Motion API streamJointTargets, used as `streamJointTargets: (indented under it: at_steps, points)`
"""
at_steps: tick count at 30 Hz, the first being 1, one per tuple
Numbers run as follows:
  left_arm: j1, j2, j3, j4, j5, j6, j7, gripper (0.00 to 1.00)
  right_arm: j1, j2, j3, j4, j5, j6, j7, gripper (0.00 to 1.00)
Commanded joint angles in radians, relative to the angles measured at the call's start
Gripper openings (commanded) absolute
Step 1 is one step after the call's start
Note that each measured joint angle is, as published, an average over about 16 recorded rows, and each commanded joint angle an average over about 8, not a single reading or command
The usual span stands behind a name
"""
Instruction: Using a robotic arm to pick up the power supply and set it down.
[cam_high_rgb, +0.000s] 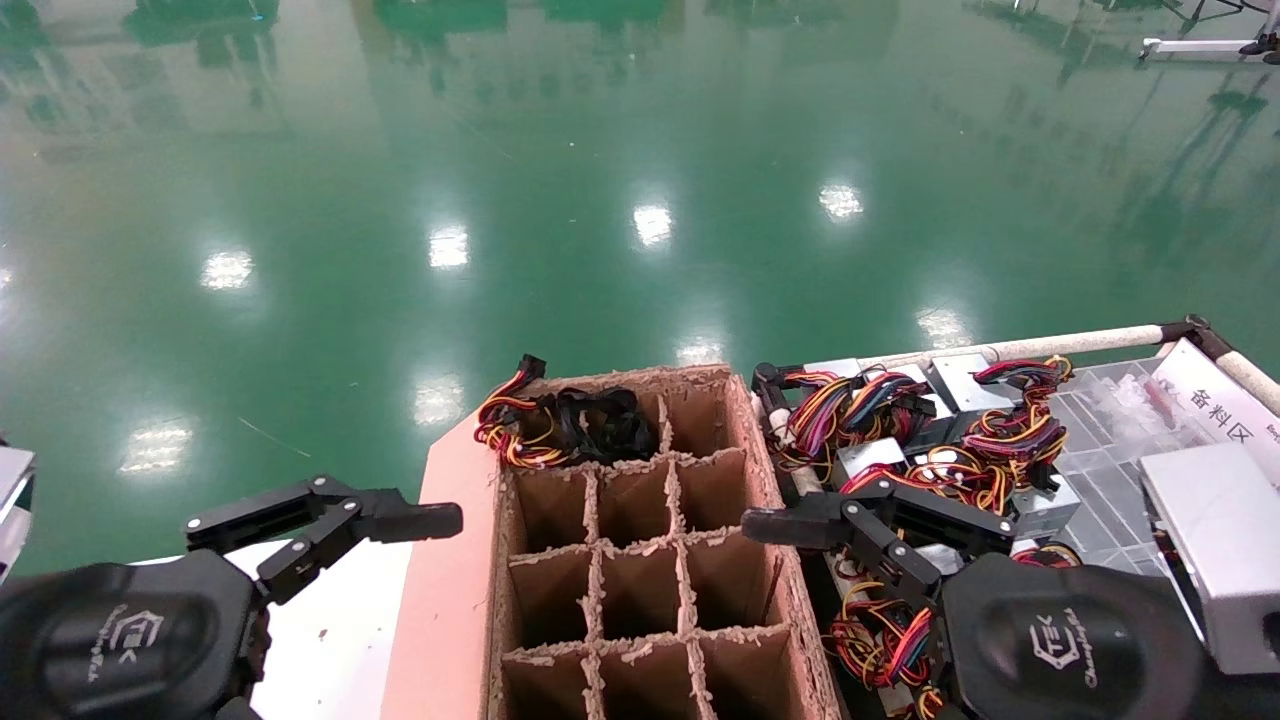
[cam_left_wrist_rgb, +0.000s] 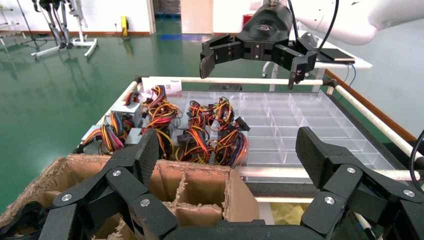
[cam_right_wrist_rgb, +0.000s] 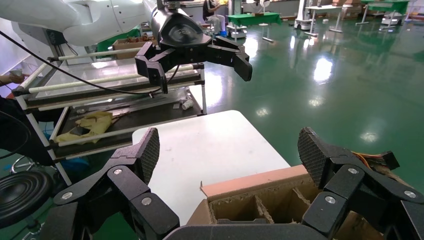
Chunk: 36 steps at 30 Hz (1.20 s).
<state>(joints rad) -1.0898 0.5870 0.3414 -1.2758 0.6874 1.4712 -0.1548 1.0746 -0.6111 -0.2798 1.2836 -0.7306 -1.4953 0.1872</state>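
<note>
Several power supplies, silver boxes (cam_high_rgb: 868, 455) under red, yellow and orange wire bundles (cam_left_wrist_rgb: 200, 135), lie at the far end of the rack on my right. More coloured wires (cam_high_rgb: 512, 428) and a black cable coil (cam_high_rgb: 600, 422) cover the far-left and far-middle cells of the divided cardboard box (cam_high_rgb: 745, 440). My right gripper (cam_high_rgb: 770, 560) hovers open and empty between the rack and the box, pointing left (cam_right_wrist_rgb: 230, 150). On the box's other side my left gripper (cam_high_rgb: 430, 545) faces it over the white table (cam_high_rgb: 330, 620), also open and empty (cam_left_wrist_rgb: 227, 150).
The box's other cells (cam_high_rgb: 640, 580) hold nothing; a pink flap (cam_high_rgb: 450, 580) hangs off its left side. The rack has white tube rails (cam_high_rgb: 1050, 343), a clear compartment tray (cam_left_wrist_rgb: 300, 120), a labelled sign (cam_high_rgb: 1215, 410) and a large silver case (cam_high_rgb: 1220, 540). Green floor lies beyond.
</note>
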Motion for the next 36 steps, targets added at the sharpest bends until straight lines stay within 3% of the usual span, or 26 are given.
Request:
streamJointTargets:
  at_steps: [1, 34, 36]
  points:
    - [0.000, 0.000, 0.000, 0.000, 0.000, 0.000, 0.000, 1.00, 0.000, 0.000, 0.000, 0.000, 0.000, 0.000, 0.000, 1.00]
    - [0.000, 0.000, 0.000, 0.000, 0.000, 0.000, 0.000, 1.00, 0.000, 0.000, 0.000, 0.000, 0.000, 0.000, 0.000, 1.00]
    - [0.000, 0.000, 0.000, 0.000, 0.000, 0.000, 0.000, 0.86, 0.000, 0.000, 0.000, 0.000, 0.000, 0.000, 0.000, 1.00]
